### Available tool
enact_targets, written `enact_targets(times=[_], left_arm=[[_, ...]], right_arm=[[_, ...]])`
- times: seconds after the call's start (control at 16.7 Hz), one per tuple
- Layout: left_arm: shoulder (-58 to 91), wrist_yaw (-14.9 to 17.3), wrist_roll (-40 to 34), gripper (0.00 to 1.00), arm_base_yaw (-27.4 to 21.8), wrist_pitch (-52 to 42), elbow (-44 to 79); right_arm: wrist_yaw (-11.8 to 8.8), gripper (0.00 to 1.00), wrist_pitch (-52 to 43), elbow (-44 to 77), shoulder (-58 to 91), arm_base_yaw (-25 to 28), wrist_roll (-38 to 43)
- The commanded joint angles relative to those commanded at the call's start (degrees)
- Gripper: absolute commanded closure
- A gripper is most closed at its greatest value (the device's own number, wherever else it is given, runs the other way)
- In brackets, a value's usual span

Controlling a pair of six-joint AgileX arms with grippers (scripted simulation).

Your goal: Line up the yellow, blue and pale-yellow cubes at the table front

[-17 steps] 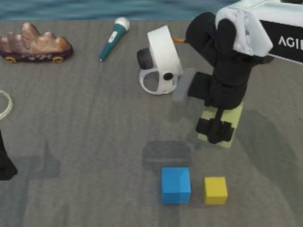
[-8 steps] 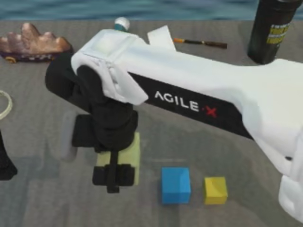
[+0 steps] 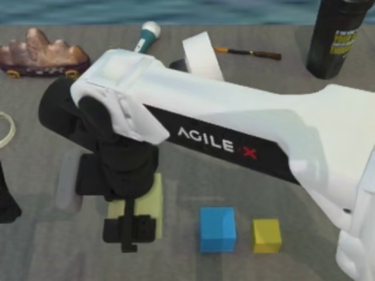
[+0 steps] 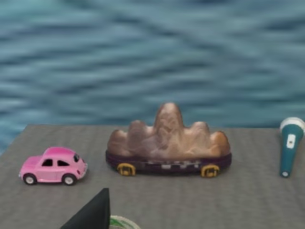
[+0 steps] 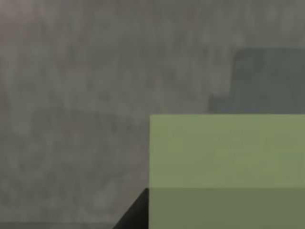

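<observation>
My right gripper [image 3: 128, 229] sits in the lower left of the top view, closed on the pale-yellow cube [image 3: 153, 205], which shows as a yellow-green slab beside and under the black wrist. The right wrist view confirms it: the cube [image 5: 224, 167] fills the lower right of that frame, flat matte faces and a crisp edge, with the grey worktop [image 5: 71, 95] behind it; whether it is touching down I cannot tell. The blue cube [image 3: 217, 229] stands in the lower centre of the top view and the small yellow cube [image 3: 266, 235] just to its right, apart from each other, both on the woven, carpet-like worktop [image 3: 35, 170]. I judge all three to be rigid, light blocks with no give; the matte finish should resist slipping, and opposite flat faces are the sound place to take hold, square to the fingers. My left arm [image 3: 7, 202] is parked at the left edge of the top view; I cannot tell its gripper state. Its wrist view shows a bronze, rock-shaped toy car [image 4: 168, 144], a pink toy car [image 4: 53, 165] and a teal microphone [image 4: 289, 145].
</observation>
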Motion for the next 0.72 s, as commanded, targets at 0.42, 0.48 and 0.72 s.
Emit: enact_targets(times=[0.42,0.48,0.72], left_arm=[[0.0,0.0,0.0,0.00,0.0,0.0,0.0],[0.0,0.0,0.0,0.00,0.0,0.0,0.0],[0.0,0.0,0.0,0.00,0.0,0.0,0.0]], right_arm=[[0.1,1.00,13.3,-11.9,1.6,0.1,0.2],[0.1,1.00,13.7,-12.3,1.7,0.1,0.1],[0.1,0.92,13.7,-12.3,1.7,0.1,0.1]])
